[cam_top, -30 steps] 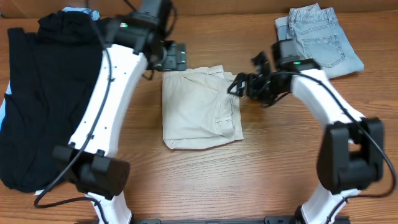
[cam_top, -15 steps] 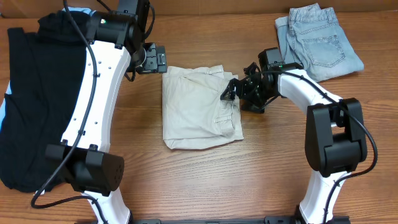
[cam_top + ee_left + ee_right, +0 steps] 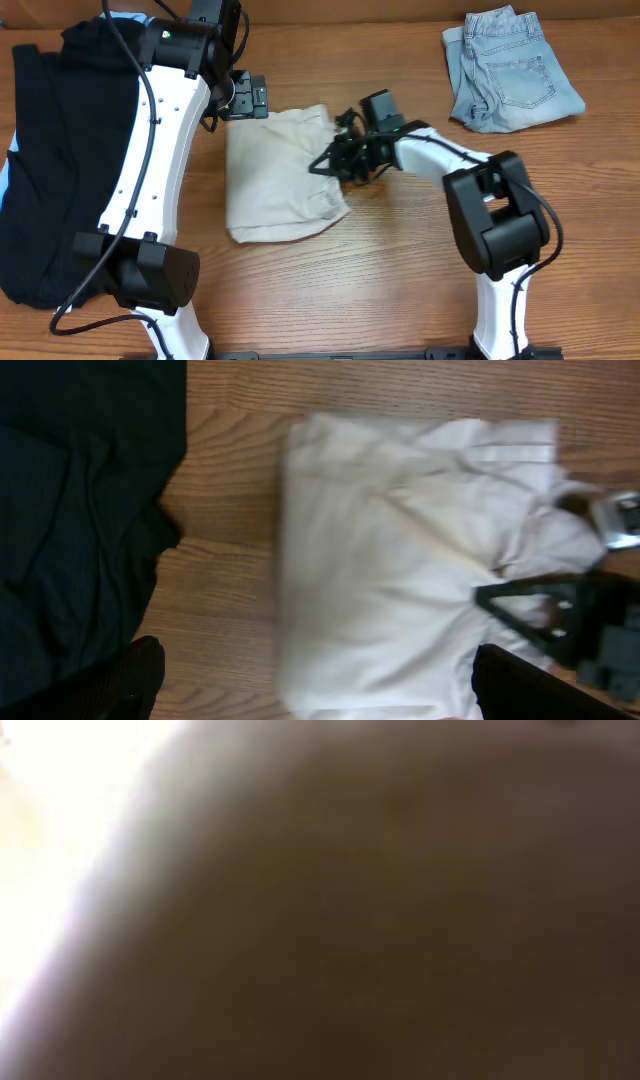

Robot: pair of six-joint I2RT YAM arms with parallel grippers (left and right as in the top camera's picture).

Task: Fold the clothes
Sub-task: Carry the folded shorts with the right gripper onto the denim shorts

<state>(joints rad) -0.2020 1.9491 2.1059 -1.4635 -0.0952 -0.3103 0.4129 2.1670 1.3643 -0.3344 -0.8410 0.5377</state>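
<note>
Cream shorts [image 3: 275, 185] farther left than before

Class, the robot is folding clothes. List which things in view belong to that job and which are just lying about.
Belongs to the job: cream shorts; right gripper at their edge.
Also part of the job: black garment; denim shorts.

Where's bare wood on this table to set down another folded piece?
Free: front strip of the table before the cream shorts; the right side in front of the denim shorts. Crowded: left, under the black garment.
</note>
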